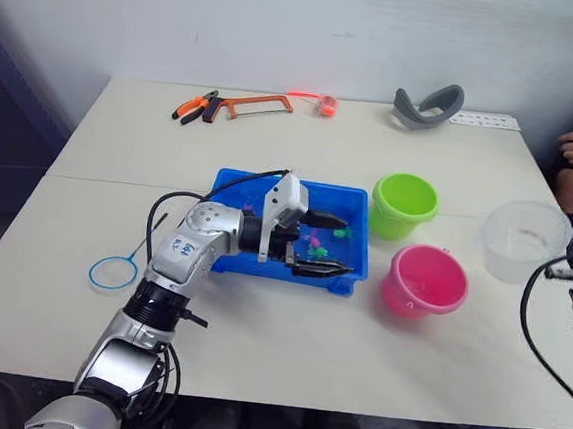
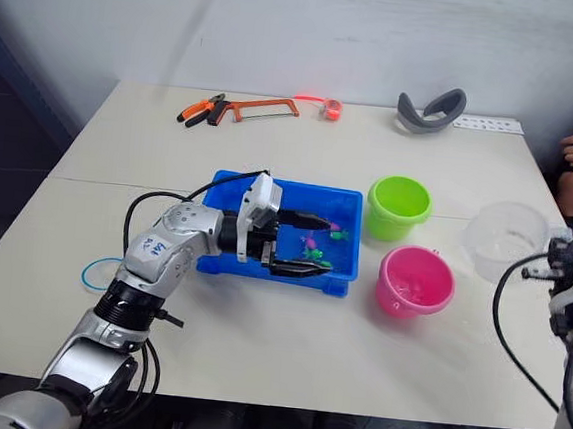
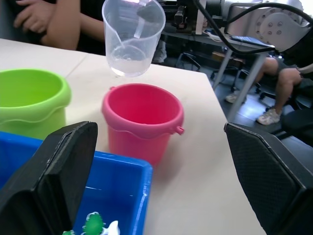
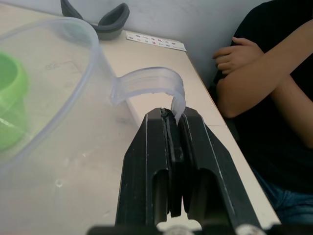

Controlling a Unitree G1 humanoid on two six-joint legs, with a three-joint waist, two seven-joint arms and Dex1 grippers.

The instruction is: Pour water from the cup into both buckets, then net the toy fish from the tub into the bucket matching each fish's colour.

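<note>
From my head camera, my left gripper (image 1: pixel 324 245) hangs over the blue tub (image 1: pixel 237 183) at the table's centre, fingers spread apart around nothing, with the small pink and green toy fish (image 1: pixel 316 245) lying between them. The green bucket (image 1: pixel 404 206) stands just beside the tub at its 2 o'clock, and the pink bucket (image 1: pixel 424 281) sits at the tub's 4 o'clock. The clear cup (image 1: pixel 523 240) is at 3 o'clock of the green bucket, near the table's right edge. The net (image 1: pixel 114 273) lies flat on the table at 8 o'clock of the tub. A hacksaw (image 1: pixel 254 104) and pliers (image 1: pixel 195 107) rest at 11 o'clock near the far edge.

Along my left wrist, my two fingers (image 3: pixel 51 181) stand wide, framing the pink bucket (image 3: pixel 143 120) and the cup (image 3: pixel 132 35) beyond.

Along my right wrist, my right gripper (image 4: pixel 175 117) is pressed together on the cup's handle (image 4: pixel 151 83); a person's folded arms (image 4: pixel 254 73) sit beside the table
</note>
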